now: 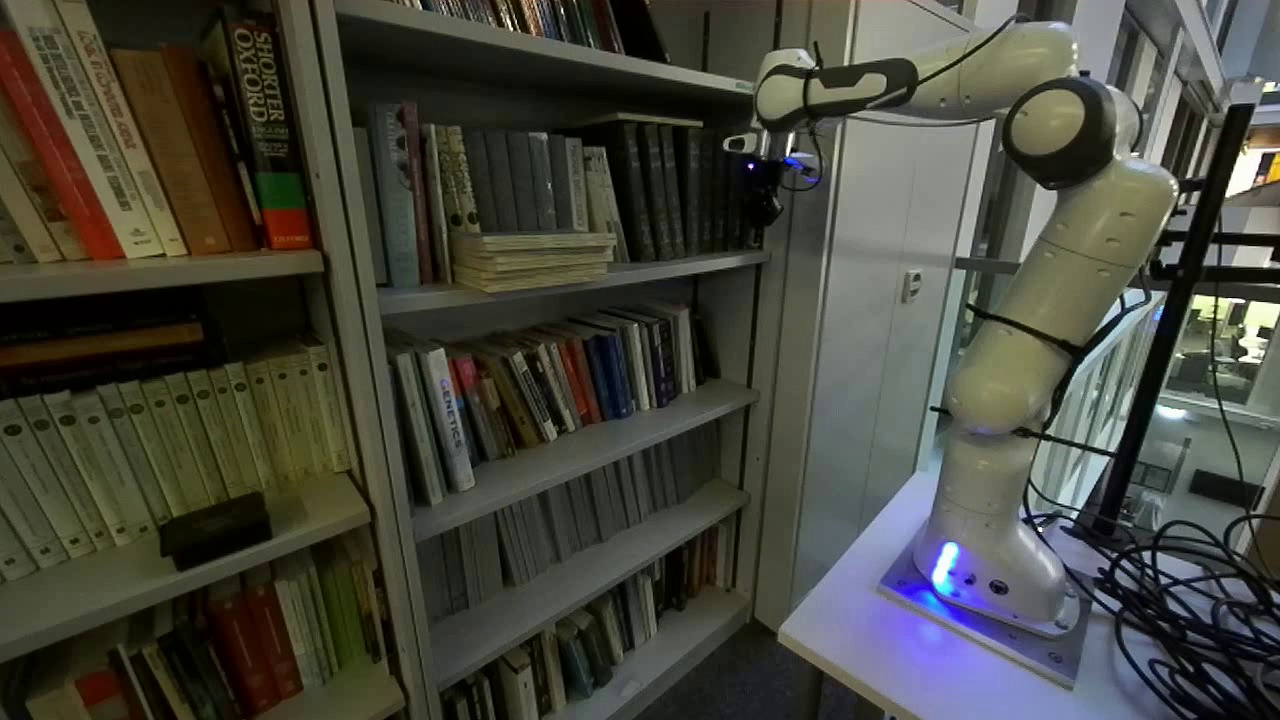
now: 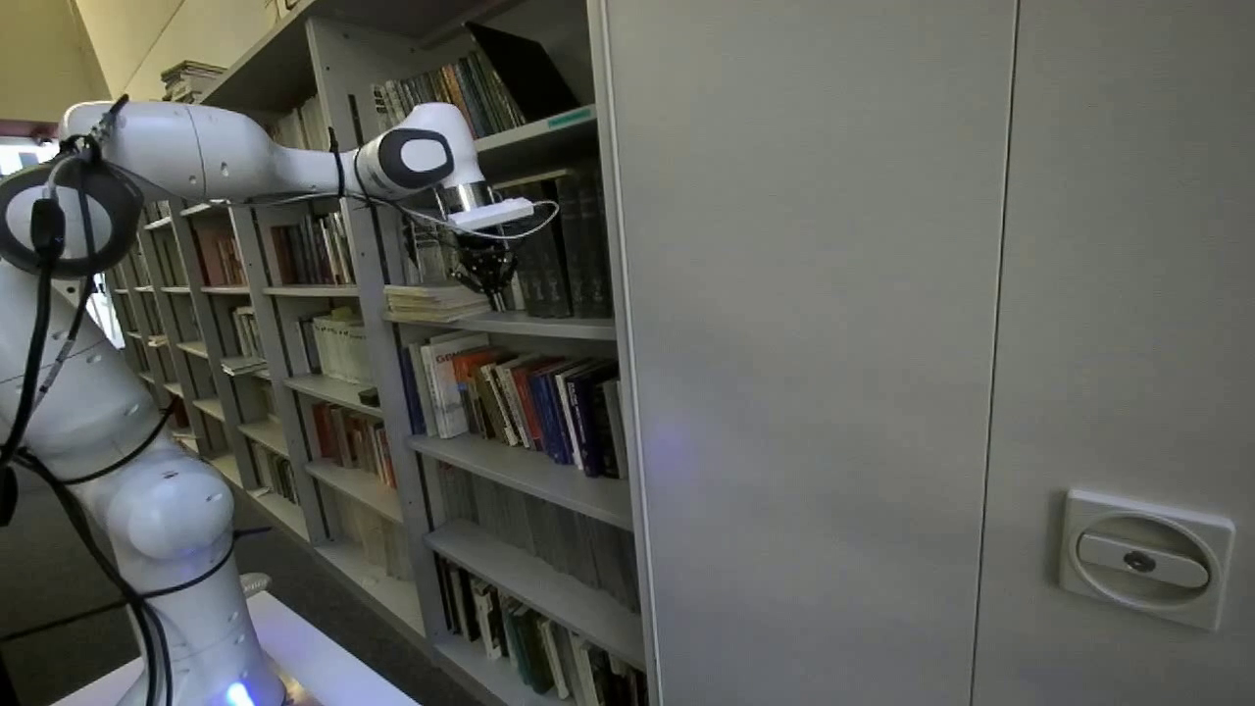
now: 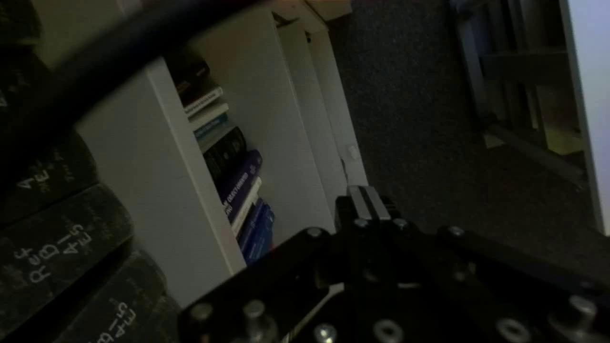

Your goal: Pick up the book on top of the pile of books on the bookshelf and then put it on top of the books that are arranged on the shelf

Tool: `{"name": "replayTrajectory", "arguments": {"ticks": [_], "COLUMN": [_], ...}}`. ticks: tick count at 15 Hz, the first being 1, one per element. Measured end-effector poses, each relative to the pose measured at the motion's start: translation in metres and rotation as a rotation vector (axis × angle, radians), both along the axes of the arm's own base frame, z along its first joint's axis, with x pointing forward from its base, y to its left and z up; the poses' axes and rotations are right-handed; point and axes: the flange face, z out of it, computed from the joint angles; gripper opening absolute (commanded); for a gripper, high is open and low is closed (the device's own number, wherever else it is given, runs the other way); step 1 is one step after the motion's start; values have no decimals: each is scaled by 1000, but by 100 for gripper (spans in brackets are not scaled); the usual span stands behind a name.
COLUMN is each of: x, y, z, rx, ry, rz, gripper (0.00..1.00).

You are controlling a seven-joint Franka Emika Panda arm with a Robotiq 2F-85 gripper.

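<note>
Several pale beige and tan books lie flat in a short pile [image 1: 532,265] on one level of a tall grey metal bookshelf [image 1: 620,440], the top book [image 1: 535,240] in place on the stack. Directly behind the pile, and rising above it, stands a row of upright books with grey, white and dark spines [image 1: 515,190]; farther to the pile's right are thick near-black volumes [image 1: 660,195] (white lettering shows on them in the wrist view). One level below the pile, books with multicoloured spines [image 1: 590,370] lean beside a white volume marked "GENETICS" [image 1: 450,420]. A black two-fingered gripper [image 3: 368,201], carried by a white jointed robot arm [image 1: 1060,300], hangs pointing down to the right of the pile in both exterior views, apart from it. Its grey fingertips [image 3: 359,202] meet, with nothing held between them. The arm stands on a white table [image 1: 850,620], well apart from the pile.
</note>
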Motion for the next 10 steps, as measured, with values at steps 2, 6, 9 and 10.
{"name": "replayTrajectory", "arguments": {"ticks": [2,6,9,10], "x": [-7,-14,-14,-14], "y": [0,2,6,6], "z": [4,-2,-2,-2], "rx": [30,15,-2,-2], "ry": [53,133,137,137], "rz": [0,1,8,9], "gripper": [0,1,1,1]}}
